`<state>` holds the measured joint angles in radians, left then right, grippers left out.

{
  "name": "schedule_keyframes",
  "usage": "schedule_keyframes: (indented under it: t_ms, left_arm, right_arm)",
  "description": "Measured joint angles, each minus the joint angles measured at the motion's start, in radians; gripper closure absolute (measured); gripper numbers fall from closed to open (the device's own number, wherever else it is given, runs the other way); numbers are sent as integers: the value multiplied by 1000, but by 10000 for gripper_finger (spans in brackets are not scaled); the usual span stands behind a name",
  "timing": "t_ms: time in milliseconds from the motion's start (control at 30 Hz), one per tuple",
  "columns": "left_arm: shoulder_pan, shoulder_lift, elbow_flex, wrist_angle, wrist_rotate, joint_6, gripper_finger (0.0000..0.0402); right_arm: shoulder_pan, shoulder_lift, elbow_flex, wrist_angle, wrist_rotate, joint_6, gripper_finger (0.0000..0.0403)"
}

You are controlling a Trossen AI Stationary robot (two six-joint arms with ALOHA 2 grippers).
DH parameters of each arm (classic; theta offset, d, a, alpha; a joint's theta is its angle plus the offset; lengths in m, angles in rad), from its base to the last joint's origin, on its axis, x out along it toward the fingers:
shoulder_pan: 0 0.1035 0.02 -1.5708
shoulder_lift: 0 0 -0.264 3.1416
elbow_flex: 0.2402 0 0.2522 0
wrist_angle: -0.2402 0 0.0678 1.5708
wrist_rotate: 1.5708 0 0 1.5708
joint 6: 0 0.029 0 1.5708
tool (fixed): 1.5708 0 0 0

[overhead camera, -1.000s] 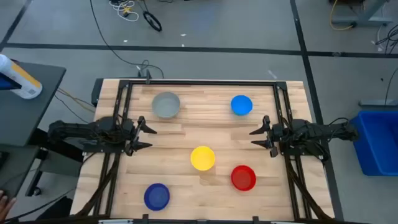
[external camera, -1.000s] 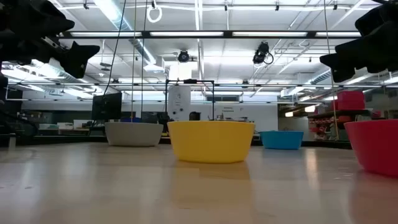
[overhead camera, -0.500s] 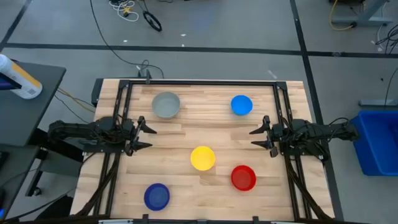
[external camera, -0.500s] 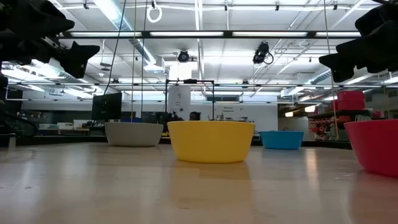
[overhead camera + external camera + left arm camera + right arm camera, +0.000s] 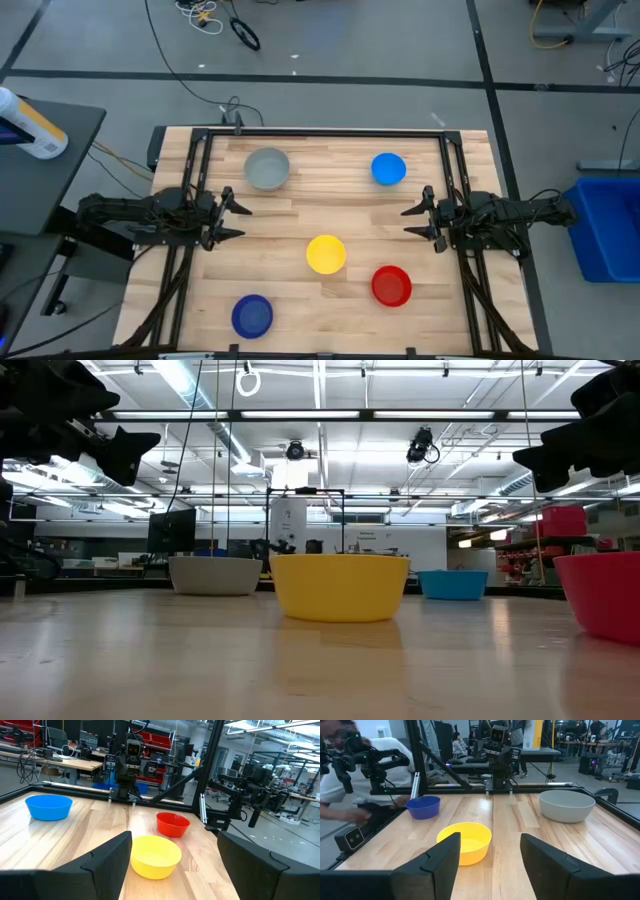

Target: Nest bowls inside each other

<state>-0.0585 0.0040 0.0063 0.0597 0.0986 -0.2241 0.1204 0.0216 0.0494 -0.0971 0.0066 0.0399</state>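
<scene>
Five bowls stand apart, each upright on its base on the wooden table [image 5: 300, 200]. The grey bowl [image 5: 267, 168] is at the far left and the light blue bowl [image 5: 388, 168] at the far right. The yellow bowl [image 5: 326, 254] is at the middle, the red bowl [image 5: 391, 285] at its near right, and the dark blue bowl [image 5: 252, 315] at the near left. My left gripper [image 5: 240, 222] hovers open at the table's left side, pointing level toward the middle. My right gripper [image 5: 407, 222] hovers open at the right side, facing it. Neither has anything between its fingers.
Black frame rails [image 5: 195, 170] run along the table's left, right and far sides. A blue bin [image 5: 610, 225] stands off the table at the right, and a side table with a bottle [image 5: 30, 125] at the left. A person [image 5: 340, 775] is beyond the table's left side.
</scene>
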Motion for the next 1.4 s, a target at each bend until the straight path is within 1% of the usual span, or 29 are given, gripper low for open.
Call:
schedule_keyframes:
  t_ms: [333, 633, 1233, 1300, 1400]
  left_arm:
    - [0, 0, 0, 0, 0, 0, 97]
    - [0, 0, 0, 0, 0, 0, 97]
    - [0, 0, 0, 0, 0, 0, 97]
    - [0, 0, 0, 3, -14, 0, 97]
    - [0, 0, 0, 17, -63, 0, 97]
  right_arm:
    - [0, 0, 0, 0, 0, 0, 209]
    - [0, 0, 0, 0, 0, 0, 218]
    - [0, 0, 0, 0, 0, 0, 191]
    - [0, 0, 0, 0, 0, 0, 188]
    - [0, 0, 0, 0, 0, 0, 184]
